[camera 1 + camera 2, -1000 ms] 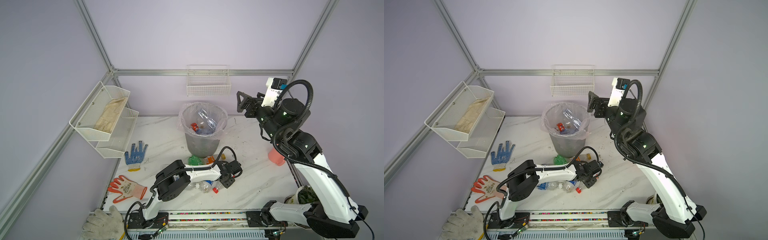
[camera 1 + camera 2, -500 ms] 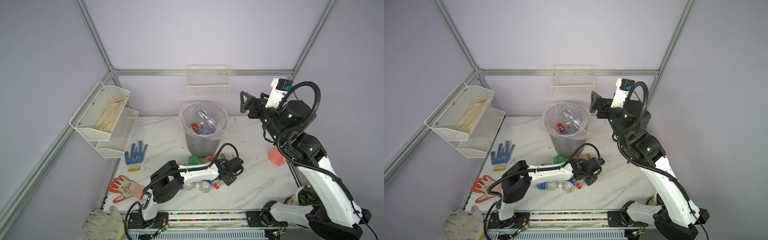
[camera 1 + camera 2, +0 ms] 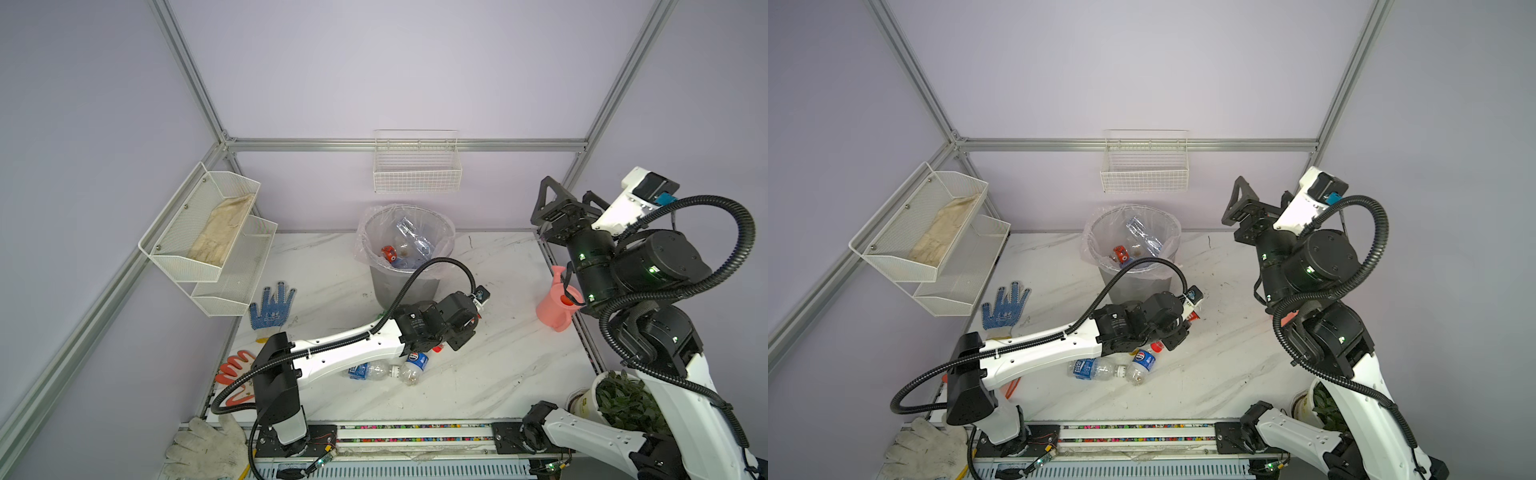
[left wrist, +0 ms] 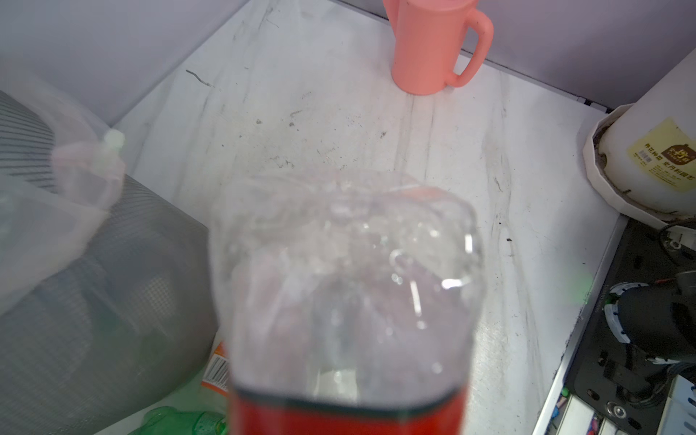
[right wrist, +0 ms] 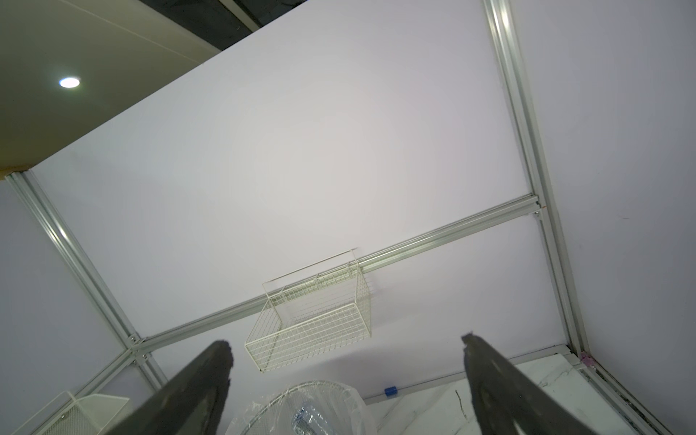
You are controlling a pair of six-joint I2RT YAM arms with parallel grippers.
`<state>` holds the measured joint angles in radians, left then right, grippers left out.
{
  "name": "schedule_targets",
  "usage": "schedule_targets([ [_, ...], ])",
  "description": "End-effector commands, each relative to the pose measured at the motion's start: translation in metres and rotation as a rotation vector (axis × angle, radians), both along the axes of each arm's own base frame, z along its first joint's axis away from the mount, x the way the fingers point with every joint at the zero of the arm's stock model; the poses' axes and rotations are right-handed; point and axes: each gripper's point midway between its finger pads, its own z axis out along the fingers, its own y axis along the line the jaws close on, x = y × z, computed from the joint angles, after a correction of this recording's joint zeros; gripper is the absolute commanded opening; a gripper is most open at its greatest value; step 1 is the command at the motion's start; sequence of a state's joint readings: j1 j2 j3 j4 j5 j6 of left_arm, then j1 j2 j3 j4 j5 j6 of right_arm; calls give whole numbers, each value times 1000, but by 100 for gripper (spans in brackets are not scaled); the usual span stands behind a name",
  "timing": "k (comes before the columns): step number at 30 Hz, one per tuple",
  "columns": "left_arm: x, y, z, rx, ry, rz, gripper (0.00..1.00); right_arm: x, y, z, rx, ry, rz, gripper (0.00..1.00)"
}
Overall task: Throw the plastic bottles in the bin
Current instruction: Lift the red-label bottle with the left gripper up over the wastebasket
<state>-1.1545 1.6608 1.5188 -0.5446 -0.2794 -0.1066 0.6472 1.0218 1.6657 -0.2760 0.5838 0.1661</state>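
Observation:
The bin (image 3: 399,286) (image 3: 1133,286), grey with a clear bag, stands at the back middle with several plastic bottles (image 3: 415,237) inside. My left gripper (image 3: 463,334) (image 3: 1177,332) is raised in front of the bin, to the right, shut on a clear red-labelled bottle (image 4: 346,282) that fills the left wrist view and hides the fingers. Two blue-labelled bottles (image 3: 359,370) (image 3: 415,363) lie under the left arm. A green bottle (image 4: 180,422) lies against the bin's foot. My right gripper (image 3: 544,199) (image 5: 346,346) hangs open and empty, high to the right of the bin.
A pink watering can (image 3: 557,307) (image 4: 429,49) stands at the right edge, a potted plant (image 3: 623,399) near the right arm's base. Blue (image 3: 272,305), orange (image 3: 232,374) and white (image 3: 203,449) gloves lie on the left. Wire baskets (image 3: 417,166) (image 3: 208,232) hang on the walls.
My left gripper has risen from the table and narrowed onto the red-labelled bottle. My right arm has swung back to the right, away from the bin, still open.

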Motion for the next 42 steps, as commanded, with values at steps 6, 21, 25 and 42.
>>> schedule_targets([
  [6, 1, 38, 168, -292, -317, 7, 28, 6, -2, -13, 5, 19, -36, 97],
  [21, -13, 173, 302, -712, -562, 172, 25, 26, 26, -54, -79, 121, 39, 98],
  [25, -20, 200, 323, -795, -620, 203, 25, 32, 35, -63, -100, 149, 61, 97],
  [42, -41, 258, 349, -893, -764, 297, 19, 39, 46, -85, -128, 200, 95, 98],
])
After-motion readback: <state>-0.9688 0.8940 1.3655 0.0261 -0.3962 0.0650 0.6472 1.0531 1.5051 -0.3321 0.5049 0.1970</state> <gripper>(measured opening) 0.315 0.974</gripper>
